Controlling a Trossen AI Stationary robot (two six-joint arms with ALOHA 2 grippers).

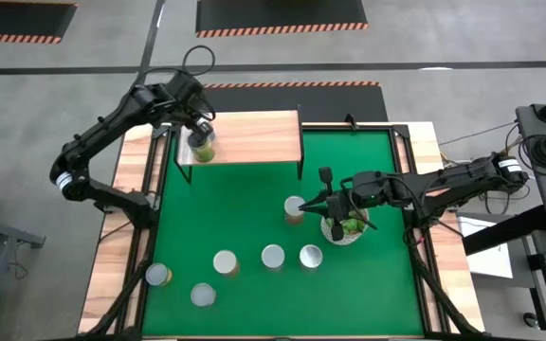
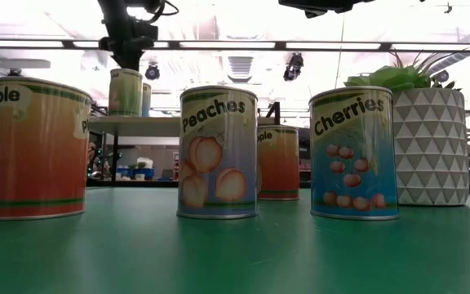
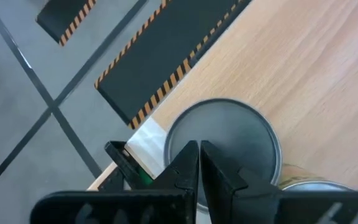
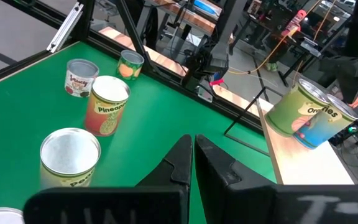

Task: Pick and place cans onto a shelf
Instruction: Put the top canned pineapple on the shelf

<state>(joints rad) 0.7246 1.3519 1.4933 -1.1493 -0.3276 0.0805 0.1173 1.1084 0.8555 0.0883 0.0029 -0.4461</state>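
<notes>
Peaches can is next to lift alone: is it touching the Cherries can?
Apart. The high view shows bare mat between the Peaches can and the Cherries can.

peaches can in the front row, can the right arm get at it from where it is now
Probably yes: the peaches can stands apart from its neighbours on open mat, and the right gripper, shut and empty, hangs near the plant pot with nothing between.
</notes>
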